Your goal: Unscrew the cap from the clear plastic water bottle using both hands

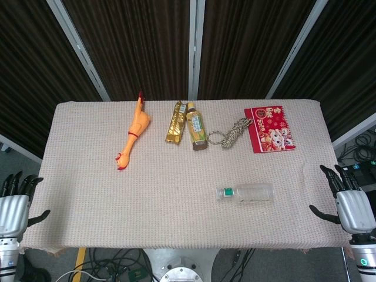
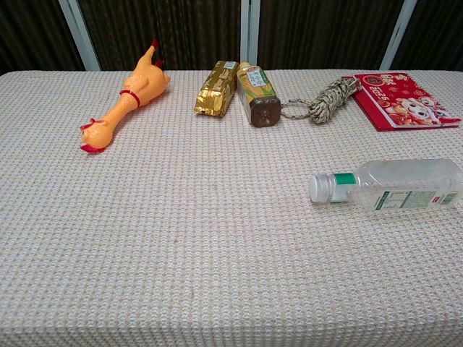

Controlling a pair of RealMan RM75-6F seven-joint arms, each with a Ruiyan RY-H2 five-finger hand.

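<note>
From the head view I have my left hand (image 1: pixel 14 202) and right hand (image 1: pixel 351 202) spread, empty, off the table edges, the bottle (image 1: pixel 245 193) lying front-right — at the chest, it looks light, slick, crushable, so I'd grip mid-body, cap (image 2: pixel 320 188) pointing left.

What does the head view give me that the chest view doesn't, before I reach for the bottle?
Head view only: both hands, left hand and right hand, open, off the table's near corners, holding nothing.
Chest view only: a closer look at the bottle's cap, on and pointing left.
Both: the bottle lying on its side, and the rubber chicken, gold packet, tea bottle, rope and red booklet along the far edge.
</note>
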